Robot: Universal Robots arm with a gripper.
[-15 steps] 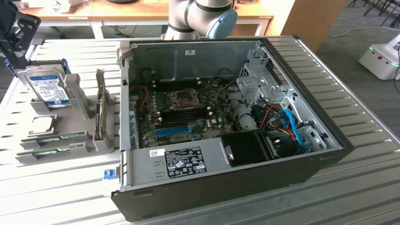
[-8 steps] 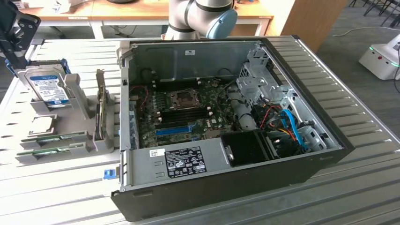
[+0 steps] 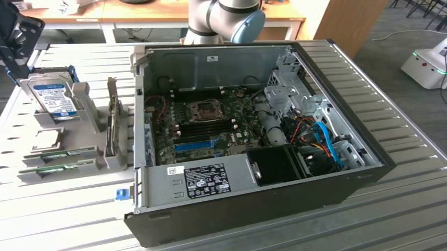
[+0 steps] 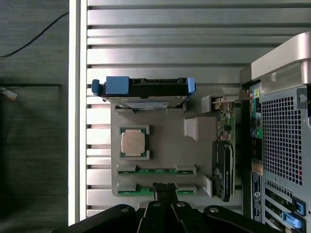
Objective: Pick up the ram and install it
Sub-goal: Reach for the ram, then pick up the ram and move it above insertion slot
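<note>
Two look-alike green ram sticks lie edge-up in the slots of a grey holder, in front of the CPU. One stick sits next to the CPU. The other is in the outermost slot. My gripper hangs well above the holder, shut with nothing in it, and its tips line up over the outermost stick. In the exterior view the gripper is the dark shape at the upper left, above the hard drive. The open computer case shows the motherboard and its dark memory slots.
The holder also carries a blue-labelled silver hard drive, a square CPU and an upright graphics card beside the case wall. Everything stands on a ribbed metal table. A white robot base stands at the exterior view's right.
</note>
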